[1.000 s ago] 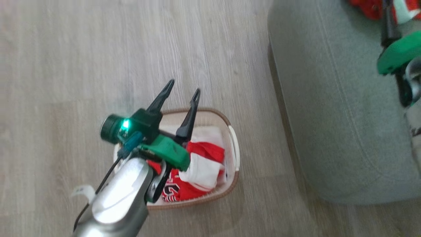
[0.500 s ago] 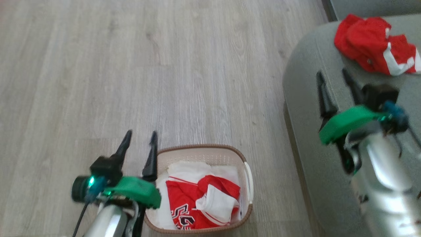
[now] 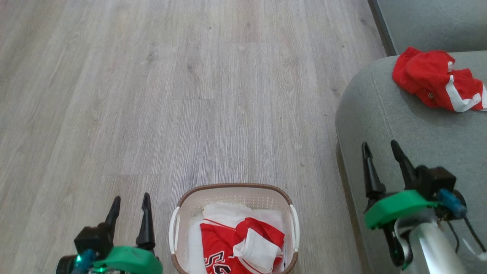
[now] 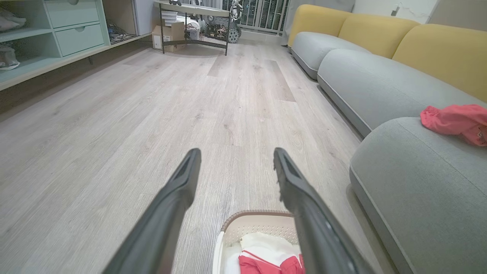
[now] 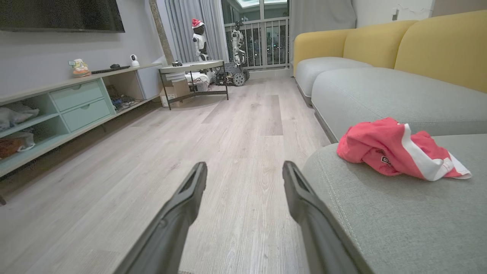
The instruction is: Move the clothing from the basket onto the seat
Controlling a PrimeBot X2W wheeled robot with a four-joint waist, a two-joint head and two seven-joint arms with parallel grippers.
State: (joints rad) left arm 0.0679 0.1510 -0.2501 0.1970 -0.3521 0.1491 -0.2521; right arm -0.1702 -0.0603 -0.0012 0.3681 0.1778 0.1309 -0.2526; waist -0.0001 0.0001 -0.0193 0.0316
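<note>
Clothing (image 3: 218, 243): a crumpled red piece with white trim and dark lettering. It lies inside the basket (image 3: 234, 187) at the near centre of the head view, on a white sheet (image 3: 222, 211) that lines the bottom. (One piece or several, cannot tell: the heap is bunched and cut by the frame edge.)

Basket: one, oval, cream with a brown rim. It has two white handles (image 3: 174, 228), one on each side, and stands on the pale wood floor (image 3: 190, 95).

Second garment (image 3: 422, 76): red with a white stripe, lying loose on the seat (image 3: 411, 129) at the far right, well apart from the basket. Count of red lots: two, one in the basket and one on the seat.

Seat: a grey-green cushion with a rounded edge and a stitched seam. It sits right of the basket with a strip of floor between them.

Left gripper (image 3: 131, 196): near left, just beside the basket's left handle and over bare floor. Its fingers point to the far side and are spread apart with nothing between them. (The left wrist view shows floor through the gap, with the basket's far rim low by the right-hand finger.)

Right gripper (image 3: 379, 144): near right, over the seat's left edge. Its fingers point far, are parted and hold nothing. The second garment lies farther off and to the right, not touched.
</note>
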